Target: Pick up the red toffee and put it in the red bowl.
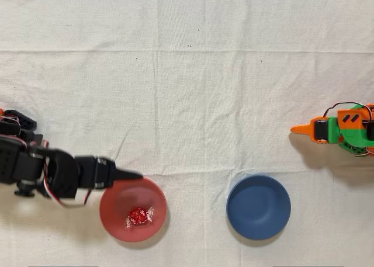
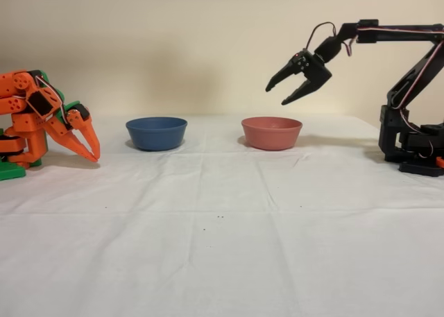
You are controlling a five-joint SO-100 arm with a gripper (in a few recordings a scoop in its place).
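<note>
A wide worktop (image 1: 187,74) draped in a creased, off-white woven cloth fills the scene, its folds running in faint straight lines across the overhead view. Against a plain cream wall, the black five-joint arm (image 2: 409,88) stands at the right of the fixed view, its blocky plastic base on the cloth, its upper link raised and its forearm stretched level towards the left, with thin cables looped over the joints. In the overhead view the same arm reaches in from the left edge. An idle orange plastic arm with green parts (image 2: 41,123) sits folded at the far left of the fixed view, its pointed fingers angled down to the cloth.

Two round, shallow, matte plastic bowls of equal size stand apart from each other near the lower edge of the overhead view. The dark blue bowl (image 1: 258,207) lies to the right there; the salmon-red bowl (image 1: 132,209) lies to the left, just beside the black arm's tip.

The black two-finger end effector (image 2: 277,95) hangs in the air above the red bowl's right rim in the fixed view, tilted down and to the left. Its tapered jaws are spread apart with a clear gap between the tips, and nothing is held between them.

The tiny round toffee in shiny red foil with clear twisted ends (image 1: 138,216) rests inside the red bowl, a little right of its centre in the overhead view.
</note>
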